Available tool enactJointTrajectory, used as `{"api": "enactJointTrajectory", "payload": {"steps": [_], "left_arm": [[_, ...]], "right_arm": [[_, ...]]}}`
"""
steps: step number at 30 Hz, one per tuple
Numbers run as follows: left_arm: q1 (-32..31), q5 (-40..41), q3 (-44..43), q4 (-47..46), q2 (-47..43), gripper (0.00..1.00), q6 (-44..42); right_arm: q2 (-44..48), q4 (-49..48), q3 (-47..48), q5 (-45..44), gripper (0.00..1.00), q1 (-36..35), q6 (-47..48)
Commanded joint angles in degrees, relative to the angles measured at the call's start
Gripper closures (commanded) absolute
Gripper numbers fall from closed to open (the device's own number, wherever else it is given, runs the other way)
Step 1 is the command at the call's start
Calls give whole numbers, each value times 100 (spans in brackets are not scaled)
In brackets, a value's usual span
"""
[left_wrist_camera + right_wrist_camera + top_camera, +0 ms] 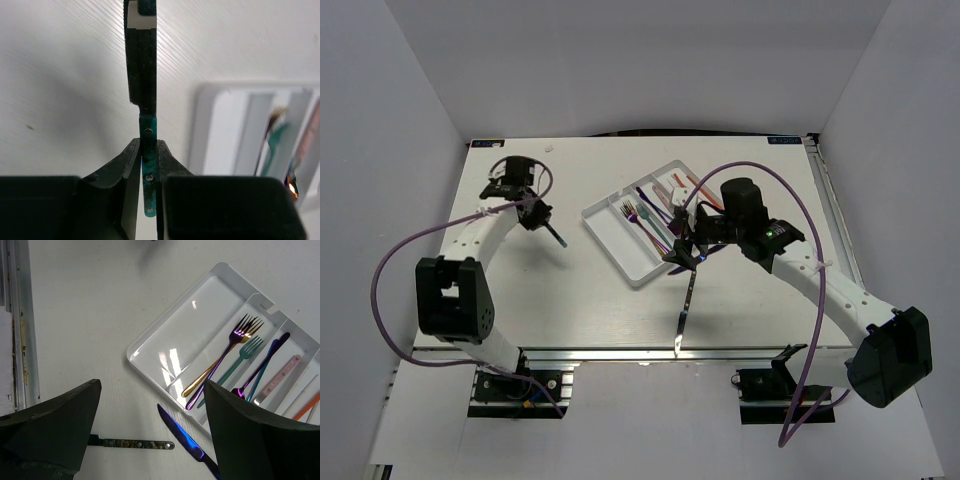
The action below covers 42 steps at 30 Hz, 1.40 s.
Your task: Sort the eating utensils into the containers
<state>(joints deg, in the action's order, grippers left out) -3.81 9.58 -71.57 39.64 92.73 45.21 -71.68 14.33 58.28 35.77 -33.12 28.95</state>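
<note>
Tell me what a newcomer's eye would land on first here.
The white tray sits angled at the centre, colourful forks already lying in its compartments. Left of it, the left claw is shut on a teal-handled knife. The right claw hangs open by the tray's near edge, where an iridescent blue knife lies on the table.

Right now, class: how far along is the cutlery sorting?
Done: purple, gold and teal forks lie in the white plastic tray. In hand: the left gripper is shut on a black-bladed, teal-handled knife. Left: an iridescent blue knife and a rivet-handled knife lie on the table by the open right gripper.
</note>
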Motion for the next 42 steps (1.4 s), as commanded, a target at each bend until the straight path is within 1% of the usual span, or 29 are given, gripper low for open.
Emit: {"api": "enactJointTrajectory", "payload": {"steps": [1, 3, 4, 8, 10, 11, 15, 20, 24, 28, 29, 31, 32, 35, 38, 41, 42], "left_arm": [[-557, -290, 371, -211, -465, 100, 207], [-813, -448, 521, -298, -624, 100, 495], [-1040, -492, 643, -325, -659, 100, 576], [-1586, -572, 724, -492, -677, 100, 1128], [-1876, -554, 654, -580, -581, 100, 1253], [-1964, -554, 557, -632, -528, 100, 1453], [-2456, -458, 284, -677, -55, 100, 1763], [-2686, -282, 108, -747, 421, 100, 2236], [-2739, -229, -23, -844, 737, 100, 2369], [-2765, -168, -225, -870, 957, 92, 2413], [-2756, -159, -252, -870, 975, 85, 2413], [-2765, -185, -278, -861, 1002, 78, 2413], [-2765, -211, -278, -861, 1010, 71, 2396], [-2765, -203, -243, -870, 993, 62, 2352], [-2765, -168, -226, -870, 940, 49, 2282], [-2765, -106, -252, -861, 835, 40, 2142], [-2765, -106, -270, -861, 809, 40, 2106]], "right_arm": [[119, -264, -10, 44, 11, 60, -21], [119, -264, -10, 36, 11, 87, -21], [128, -264, -18, 27, 11, 96, -21], [154, -281, -19, 9, 11, 166, -21], [154, -281, -27, 44, 10, 227, -47], [163, -290, -27, 62, 11, 262, -47], [172, -299, -36, 114, 11, 333, -91], [172, -316, -45, 141, 11, 386, -100], [154, -317, -54, 167, 11, 403, -100], [111, -317, -63, 194, 11, 403, -100], [110, -317, -71, 202, 11, 403, -100], [84, -317, -71, 194, 11, 403, -100], [67, -308, -71, 220, 11, 403, -91], [-13, -246, -54, 290, 11, 403, -39], [-109, -150, -28, 413, 11, 403, 49], [-188, -18, 16, 580, 11, 403, 224], [-197, 61, 34, 693, 11, 403, 347]]}}
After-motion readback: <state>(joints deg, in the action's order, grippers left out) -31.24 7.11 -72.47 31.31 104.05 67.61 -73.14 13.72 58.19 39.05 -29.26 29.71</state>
